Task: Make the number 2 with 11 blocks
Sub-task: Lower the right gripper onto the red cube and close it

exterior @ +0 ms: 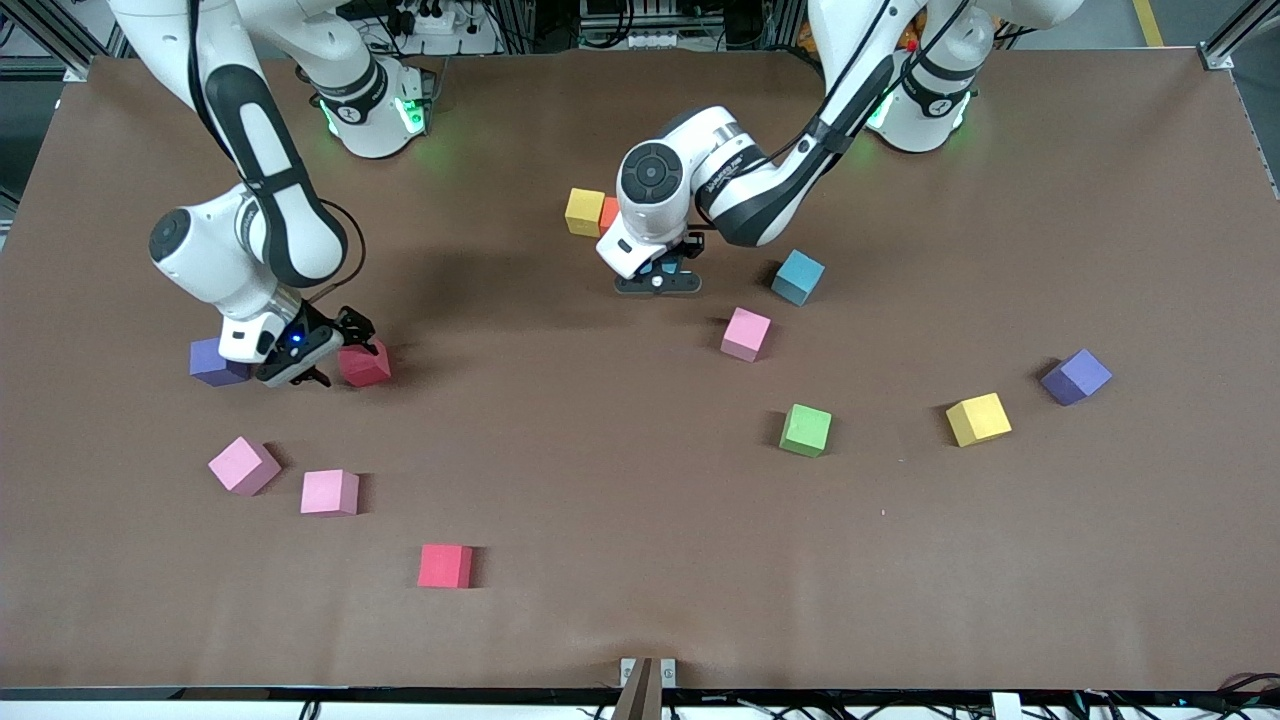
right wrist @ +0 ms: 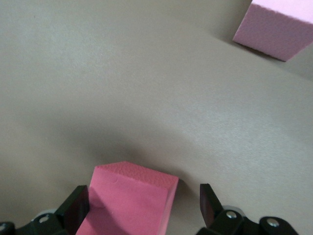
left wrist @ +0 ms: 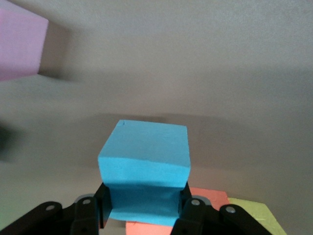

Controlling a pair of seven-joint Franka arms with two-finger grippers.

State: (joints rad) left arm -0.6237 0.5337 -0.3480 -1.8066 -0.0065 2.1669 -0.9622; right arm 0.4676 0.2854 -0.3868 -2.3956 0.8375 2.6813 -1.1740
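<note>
Red block (exterior: 445, 566) lies spare on the surface; left end effector (exterior: 657, 284) clamps the light blue block (left wrist: 144, 161) beside the orange block (exterior: 609, 213) and yellow block (exterior: 585, 211), probably extending the digit; right end effector (exterior: 335, 352), jaws wide, straddles a second red block (exterior: 367, 364), ready to grasp.

A robotics lab: aluminium framing (exterior: 60, 45) and cables (exterior: 420, 20) edge the table (exterior: 640, 620).

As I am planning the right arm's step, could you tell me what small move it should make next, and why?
Probably close the right gripper: its open fingers straddle the red cube, which sits on the table beside a purple cube. The left gripper, over the table beside the orange cube, is shut on a light blue cube.
</note>
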